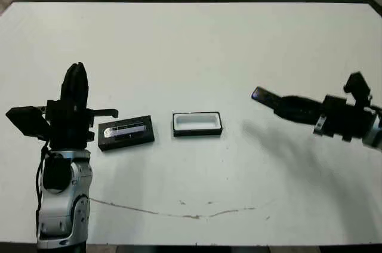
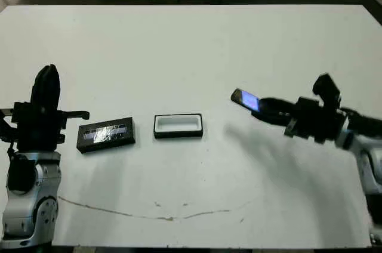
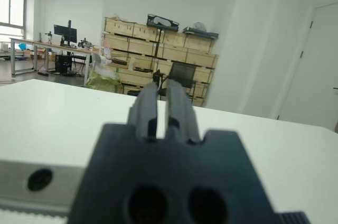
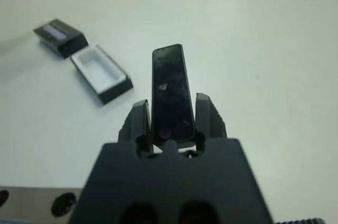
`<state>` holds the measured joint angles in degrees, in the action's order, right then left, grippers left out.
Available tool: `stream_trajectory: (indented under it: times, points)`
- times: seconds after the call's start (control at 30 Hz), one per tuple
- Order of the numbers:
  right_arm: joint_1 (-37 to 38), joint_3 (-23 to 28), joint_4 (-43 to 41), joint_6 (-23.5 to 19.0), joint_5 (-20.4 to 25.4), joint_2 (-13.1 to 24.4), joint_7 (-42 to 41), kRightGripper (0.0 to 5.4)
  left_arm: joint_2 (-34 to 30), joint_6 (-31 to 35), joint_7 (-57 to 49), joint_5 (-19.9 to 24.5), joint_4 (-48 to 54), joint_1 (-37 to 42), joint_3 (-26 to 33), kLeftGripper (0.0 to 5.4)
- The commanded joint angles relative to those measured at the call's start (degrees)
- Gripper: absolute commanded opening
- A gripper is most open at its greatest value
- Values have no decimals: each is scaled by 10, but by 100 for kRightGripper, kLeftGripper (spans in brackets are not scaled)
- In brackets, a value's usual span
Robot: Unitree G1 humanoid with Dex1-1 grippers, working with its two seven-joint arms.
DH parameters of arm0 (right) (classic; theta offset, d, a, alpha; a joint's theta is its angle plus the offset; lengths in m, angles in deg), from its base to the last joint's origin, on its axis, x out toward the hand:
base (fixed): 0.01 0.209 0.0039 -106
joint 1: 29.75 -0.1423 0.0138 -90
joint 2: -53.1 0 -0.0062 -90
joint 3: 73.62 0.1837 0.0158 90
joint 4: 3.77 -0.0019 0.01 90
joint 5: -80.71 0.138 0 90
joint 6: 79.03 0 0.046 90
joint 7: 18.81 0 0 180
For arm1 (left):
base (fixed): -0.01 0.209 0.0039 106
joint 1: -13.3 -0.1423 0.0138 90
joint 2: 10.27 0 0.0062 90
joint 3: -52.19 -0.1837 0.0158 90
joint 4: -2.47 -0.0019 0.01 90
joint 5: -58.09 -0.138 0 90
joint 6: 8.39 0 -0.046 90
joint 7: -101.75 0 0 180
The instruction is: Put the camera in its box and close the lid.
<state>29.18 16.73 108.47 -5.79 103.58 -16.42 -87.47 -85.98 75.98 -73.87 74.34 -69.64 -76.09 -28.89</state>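
L gripper (image 1: pixel 76 80) is held nearly level at the far left of the box, well apart from it, pointing fwd and slightly up w/ fingers pressed together and holding nothing. Just right of it, btw it and the box, lies the lid (image 1: pixel 126 132), flat on the table (image 1: pixel 197 44), silvery strip up, slightly skewed. The box (image 1: pixel 197 123) sits near the lid but not touching; open, white lining showing, nothing in it. Well right of the box, the R gripper (image 4: pixel 170 121) is raised above the table, pinching the camera (image 4: pixel 171 92) by its rear end; most of the bar sticks out fwd past the fingertips, aimed toward the box.

Risks, as I judge them: grip is only on one end, so the long overhang could pivot or slip if the arm moves fast or the tip bumps the box wall. The tray is only a bit longer than the bar, so a skewed or steep approach could jam the camera on the rim or shove the light box sideways into the lid. Releasing too high could bounce it out.

Room: open table btw R gripper and box, nothing in the way. Table edges are far from box and lid. The lid sits close on the box's left, so pushes that way have little slack.
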Motion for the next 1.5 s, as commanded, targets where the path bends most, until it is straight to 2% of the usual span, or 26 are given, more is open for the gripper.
stream_trajectory:
  times: [0.03, 0.23, 0.5, 0.63, 0.8, 1.0, 1.2, 1.5]
  points:
    - [-74, -28, 62, 2, -12, -27, -47, 40, 1, 7, -2, -3, -6, -8, 0, 0]
    - [-180, -93, 111, 12, -76, -52, -92, 40, 4, 18, -7, 2, 1, -11, -1, 0]
    - [-267, -164, 248, 120, -179, -119, -115, 40, 7, 14, -8, -4, -1, -12, -4, 0]
    - [-282, -170, 274, 127, -187, -148, -147, 40, 8, 18, -8, -1, 4, -15, -3, 0]
    - [-281, -177, 260, 123, -202, -157, -161, 40, 8, 18, -8, -4, 4, -15, -3, 0]
    - [-274, -185, 233, 81, -203, -160, -176, 40, 8, 29, -12, -4, 9, -13, -4, 0]
    - [-264, -183, 215, 70, -196, -161, -187, 40, 9, 36, -9, 5, 13, -14, -5, 0]
    - [-249, -188, 189, 57, -202, -159, -179, 40, 8, 40, -12, -4, 17, -14, -4, 0]
